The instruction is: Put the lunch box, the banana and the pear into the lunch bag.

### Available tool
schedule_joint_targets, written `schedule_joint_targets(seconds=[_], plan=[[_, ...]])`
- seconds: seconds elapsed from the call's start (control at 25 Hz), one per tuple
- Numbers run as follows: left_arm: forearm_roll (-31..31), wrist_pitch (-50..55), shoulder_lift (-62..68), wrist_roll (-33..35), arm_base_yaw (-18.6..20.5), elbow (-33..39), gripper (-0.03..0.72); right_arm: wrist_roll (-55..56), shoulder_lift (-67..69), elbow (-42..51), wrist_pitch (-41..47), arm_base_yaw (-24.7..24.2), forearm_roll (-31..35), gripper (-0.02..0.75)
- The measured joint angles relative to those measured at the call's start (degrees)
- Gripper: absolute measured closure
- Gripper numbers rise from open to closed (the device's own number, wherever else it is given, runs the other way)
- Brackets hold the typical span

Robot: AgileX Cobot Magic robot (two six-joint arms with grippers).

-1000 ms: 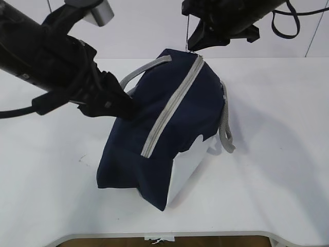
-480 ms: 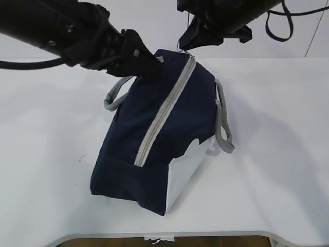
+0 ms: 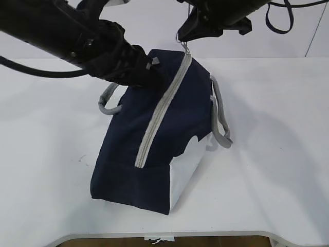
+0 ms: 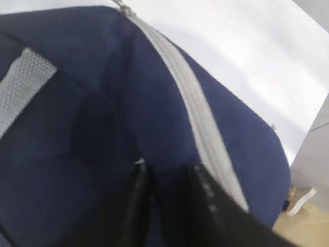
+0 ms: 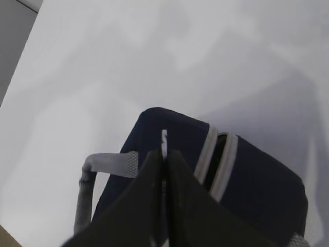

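Navy fabric was pinched by the left claw (image 4: pixel 167 177) beside the bag's (image 3: pixel 154 139) grey zipper (image 3: pixel 160 110), near the far end. Right claw (image 5: pixel 164 164) was clamped on the zipper's metal pull (image 5: pixel 164 140) above the bag's far end. Bag lay partly zipped on the white table (image 3: pixel 277 154).

place: lab-style robot test bench | evidence: bare white table (image 3: pixel 277 170) filling the scene; plain pale wall (image 3: pixel 149 31) at the far side; two black robot arms, left arm (image 3: pixel 67 36) and right arm (image 3: pixel 226 13), with loose cables (image 3: pixel 280 20) reaching over the table
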Motion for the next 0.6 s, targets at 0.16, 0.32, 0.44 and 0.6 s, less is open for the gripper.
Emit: schedule_joint_targets(seconds=[0.16,0.32,0.44,0.6], plan=[[3.8,1.7,0.0,0.0,0.0,-1.4,0.673,0.0,0.0,-1.0,0.1,0.0,0.0,0.737],[9.7,5.3,0.0,0.6,0.0,-4.3,0.68,0.0,0.0,-1.2,0.1,0.0,0.0,0.737],[13.1,8.2,-1.2,0.8,0.0,-6.7,0.681,-0.1,0.0,-2.1,0.4,0.0,-0.1,0.737],[15.4,10.6,-4.0,1.5,0.2,-7.8,0.683,-0.1,0.0,-2.9,0.3,0.0,-0.6,0.737]])
